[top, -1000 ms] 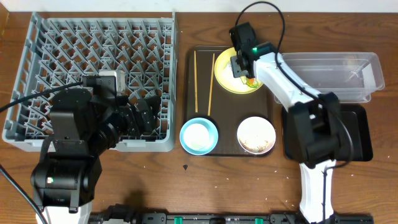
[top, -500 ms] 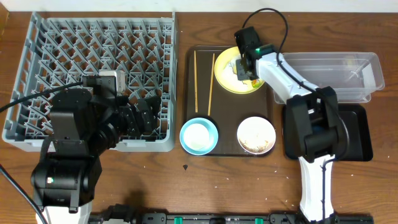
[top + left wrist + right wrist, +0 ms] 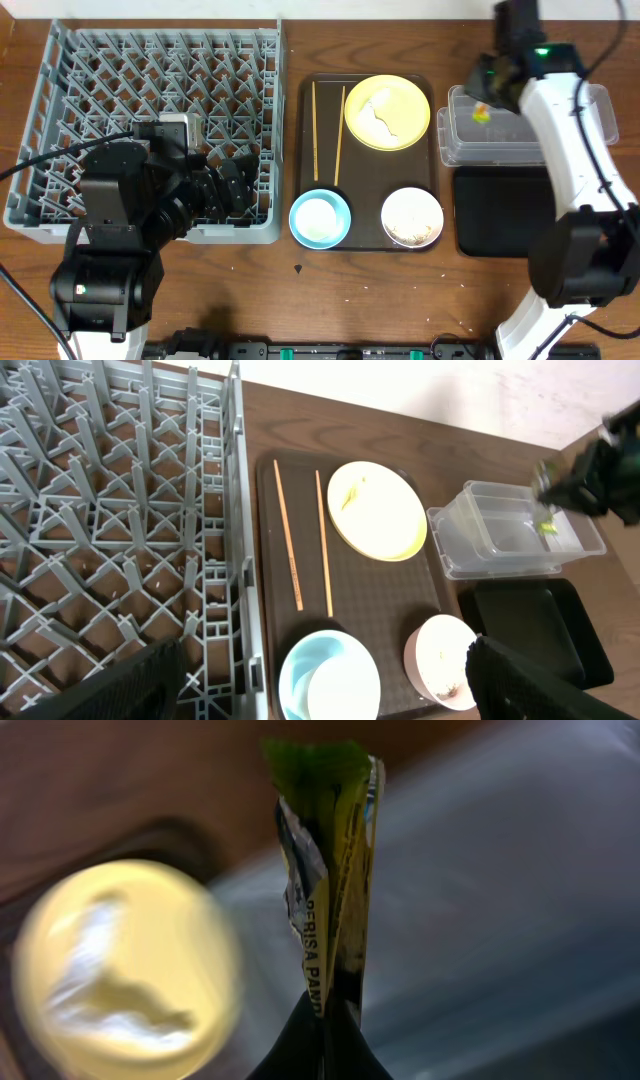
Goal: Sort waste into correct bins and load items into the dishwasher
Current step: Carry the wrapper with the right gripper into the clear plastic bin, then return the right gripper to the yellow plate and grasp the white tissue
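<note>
My right gripper [image 3: 483, 100] is shut on the orange-and-green wrapper [image 3: 481, 113] and holds it over the left end of the clear plastic tub [image 3: 540, 130]. In the right wrist view the wrapper [image 3: 325, 870] stands up from the closed fingertips [image 3: 325, 1040]. The yellow plate [image 3: 387, 112] carries the crumpled white paper [image 3: 380, 108]. Two chopsticks [image 3: 315, 130] lie left of it. The light blue bowl [image 3: 320, 218] holds a small cream cup. The white bowl [image 3: 412, 217] holds food grains. My left gripper [image 3: 320, 690] hangs open over the grey dish rack [image 3: 150, 100], at its near right edge.
The plate, bowls and chopsticks rest on a dark brown serving tray [image 3: 365, 170]. A shallow black tray [image 3: 505, 210] lies in front of the clear tub. The dish rack fills the left half of the wooden table.
My right gripper shut on the wrapper on the yellow plate, lifted it and swung right to over the clear tub. The left arm has not moved.
</note>
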Controlling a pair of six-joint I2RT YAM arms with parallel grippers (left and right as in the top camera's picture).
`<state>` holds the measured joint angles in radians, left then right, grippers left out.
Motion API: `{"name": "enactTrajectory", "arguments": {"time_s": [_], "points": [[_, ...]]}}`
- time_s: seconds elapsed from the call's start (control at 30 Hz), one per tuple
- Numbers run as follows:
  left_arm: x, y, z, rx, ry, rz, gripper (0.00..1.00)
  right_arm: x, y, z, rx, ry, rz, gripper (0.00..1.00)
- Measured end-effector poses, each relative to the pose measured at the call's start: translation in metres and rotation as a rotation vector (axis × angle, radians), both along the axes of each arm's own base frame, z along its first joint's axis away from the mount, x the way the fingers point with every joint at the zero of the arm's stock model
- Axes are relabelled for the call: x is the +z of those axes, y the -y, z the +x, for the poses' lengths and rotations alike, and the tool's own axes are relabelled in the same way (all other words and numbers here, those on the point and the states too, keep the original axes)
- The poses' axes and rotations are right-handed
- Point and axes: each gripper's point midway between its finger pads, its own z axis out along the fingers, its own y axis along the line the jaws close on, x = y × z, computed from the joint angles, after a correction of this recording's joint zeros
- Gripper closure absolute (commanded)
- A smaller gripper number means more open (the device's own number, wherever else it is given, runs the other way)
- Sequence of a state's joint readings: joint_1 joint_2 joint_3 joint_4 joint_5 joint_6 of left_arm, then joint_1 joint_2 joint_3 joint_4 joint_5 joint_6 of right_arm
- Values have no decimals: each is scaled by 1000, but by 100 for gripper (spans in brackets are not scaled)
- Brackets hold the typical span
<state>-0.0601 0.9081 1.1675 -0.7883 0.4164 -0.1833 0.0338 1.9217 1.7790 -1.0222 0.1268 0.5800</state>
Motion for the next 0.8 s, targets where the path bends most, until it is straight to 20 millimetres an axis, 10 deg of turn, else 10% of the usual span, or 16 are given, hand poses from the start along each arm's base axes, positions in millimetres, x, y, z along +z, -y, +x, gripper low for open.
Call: {"name": "enactTrajectory", "arguments": {"time_s": [0.17, 0.4, 0.63, 0.8], "points": [[0, 0, 0, 0, 0, 0, 10, -30, 49, -19, -237, -111, 48, 90], [0, 0, 0, 0, 0, 0, 10, -38, 38, 4, -226, -49, 128, 50], [0, 0, 0, 0, 0, 0, 10, -23, -16, 30, 50, 47, 175, 52], [0, 0, 0, 0, 0, 0, 10, -1, -115, 31, 497, 131, 103, 39]]}}
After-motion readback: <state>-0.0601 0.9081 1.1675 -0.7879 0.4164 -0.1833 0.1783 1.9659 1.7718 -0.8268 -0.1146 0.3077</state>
